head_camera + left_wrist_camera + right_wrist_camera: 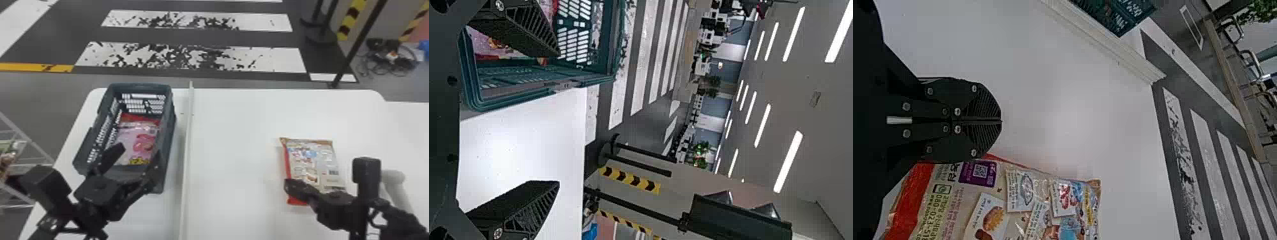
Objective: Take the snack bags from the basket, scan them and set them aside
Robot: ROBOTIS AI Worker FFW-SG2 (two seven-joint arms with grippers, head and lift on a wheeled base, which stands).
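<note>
My left gripper stands open over the near end of the dark basket. Inside the basket lies a pink snack bag with a red upper edge. In the left wrist view the spread fingers of the left gripper hold nothing, one of them over the basket. A beige and red snack bag lies flat on the right side of the table. My right gripper is at that bag's near left part. In the right wrist view the right gripper is shut and empty, beside the bag.
A long pale raised strip divides the white table just right of the basket. A pale rounded object stands behind the right arm. A wire rack is at the far left.
</note>
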